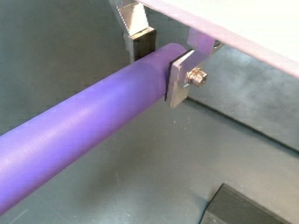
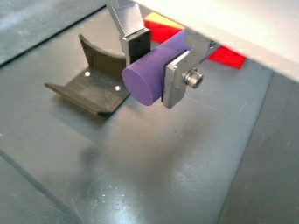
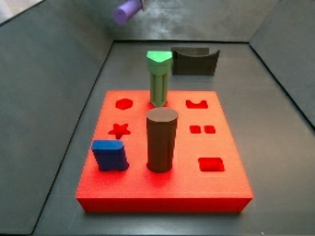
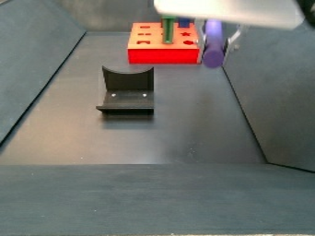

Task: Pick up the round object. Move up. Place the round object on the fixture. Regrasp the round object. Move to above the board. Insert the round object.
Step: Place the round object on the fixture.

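My gripper is shut on the round object, a smooth purple cylinder held near one end, with the silver fingers pressed on both sides. Its flat end face shows in a wrist view. In a side view the gripper holds the round object in the air, to the right of the fixture and near the red board. The dark fixture with its curved notch stands bare beside the peg. The round object is also seen high above the floor.
On the board stand a green-topped triangular peg, a thick dark brown cylinder and a blue block. The fixture sits behind the board. Grey walls enclose the dark floor.
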